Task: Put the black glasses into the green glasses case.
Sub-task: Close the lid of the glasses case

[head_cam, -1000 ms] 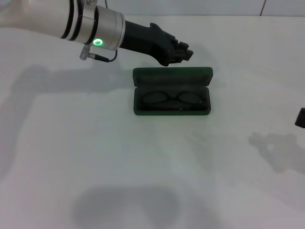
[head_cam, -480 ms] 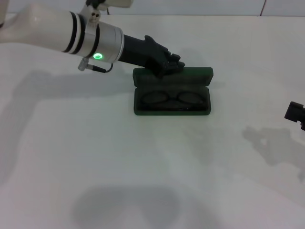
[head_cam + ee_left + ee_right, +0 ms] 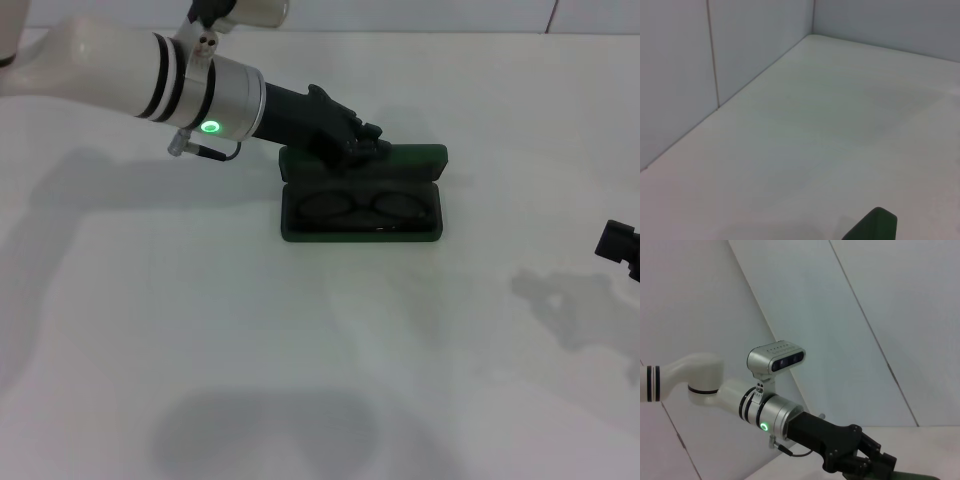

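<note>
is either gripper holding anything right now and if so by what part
Cannot be told. The left gripper sits at the case lid's back edge; the glasses lie inside. The right gripper holds nothing.

Green glasses case (image 3: 361, 196) lying open on the white surface (image 3: 300, 350), lid up at the back. Black glasses (image 3: 362, 208) resting inside the bottom half, lenses side by side. Left hand (image 3: 367, 142) reaching in from the left, touching the top edge of the lid. Right hand (image 3: 621, 246) peeking in at the right edge, well apart from the case.
</note>
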`<state>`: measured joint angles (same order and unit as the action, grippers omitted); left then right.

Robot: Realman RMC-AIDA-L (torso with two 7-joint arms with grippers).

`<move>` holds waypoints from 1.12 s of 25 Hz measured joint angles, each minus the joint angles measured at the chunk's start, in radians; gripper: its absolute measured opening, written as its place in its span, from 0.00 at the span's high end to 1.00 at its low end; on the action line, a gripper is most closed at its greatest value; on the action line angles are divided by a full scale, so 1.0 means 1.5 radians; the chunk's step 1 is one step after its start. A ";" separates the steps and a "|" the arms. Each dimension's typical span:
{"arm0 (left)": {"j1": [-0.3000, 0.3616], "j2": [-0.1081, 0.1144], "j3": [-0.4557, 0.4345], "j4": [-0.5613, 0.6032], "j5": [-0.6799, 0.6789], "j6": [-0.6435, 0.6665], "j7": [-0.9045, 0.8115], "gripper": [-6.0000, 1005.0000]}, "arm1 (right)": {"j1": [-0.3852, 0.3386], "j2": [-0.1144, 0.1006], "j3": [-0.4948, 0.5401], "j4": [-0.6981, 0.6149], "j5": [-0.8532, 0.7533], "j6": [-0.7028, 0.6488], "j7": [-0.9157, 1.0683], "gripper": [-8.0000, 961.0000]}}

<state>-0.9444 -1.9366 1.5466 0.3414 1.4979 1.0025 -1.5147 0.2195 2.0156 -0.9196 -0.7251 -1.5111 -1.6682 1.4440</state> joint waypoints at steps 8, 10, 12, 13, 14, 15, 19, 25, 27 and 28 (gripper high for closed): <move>0.008 -0.007 0.002 0.001 0.013 0.033 -0.003 0.77 | 0.000 0.000 -0.007 0.001 0.000 0.010 -0.001 0.81; 0.008 -0.008 0.001 0.001 0.018 0.043 -0.003 0.77 | 0.001 0.001 -0.007 0.001 0.000 0.011 -0.001 0.81; 0.010 -0.011 0.001 0.000 0.023 0.049 -0.002 0.77 | 0.001 0.001 -0.007 0.001 0.000 0.011 -0.001 0.81; 0.011 -0.012 0.002 0.000 0.025 0.051 -0.001 0.76 | 0.001 0.001 -0.007 0.001 0.000 0.011 -0.001 0.81; 0.013 -0.013 0.002 0.001 0.028 0.055 0.001 0.76 | 0.002 0.001 -0.007 0.001 0.000 0.012 -0.001 0.81; 0.015 -0.014 0.002 0.002 0.031 0.058 0.001 0.76 | 0.002 0.001 -0.007 0.001 0.000 0.012 -0.001 0.81; 0.017 -0.022 0.002 0.003 0.045 0.072 0.003 0.76 | 0.006 0.001 -0.007 0.001 0.000 0.015 -0.001 0.81; 0.018 -0.027 -0.002 0.003 0.047 0.090 0.022 0.76 | 0.009 0.001 -0.007 0.002 0.000 0.015 -0.001 0.80; 0.022 -0.027 -0.003 0.012 0.047 0.105 0.029 0.76 | 0.009 0.000 -0.007 0.002 0.000 0.015 -0.001 0.80; 0.026 -0.027 -0.003 0.019 0.046 0.112 0.032 0.76 | 0.009 0.000 -0.007 0.002 0.000 0.015 -0.001 0.80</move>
<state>-0.9055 -1.9771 1.5419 0.3699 1.5665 1.1699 -1.4671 0.2325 2.0156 -0.9295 -0.7225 -1.5109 -1.6450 1.4419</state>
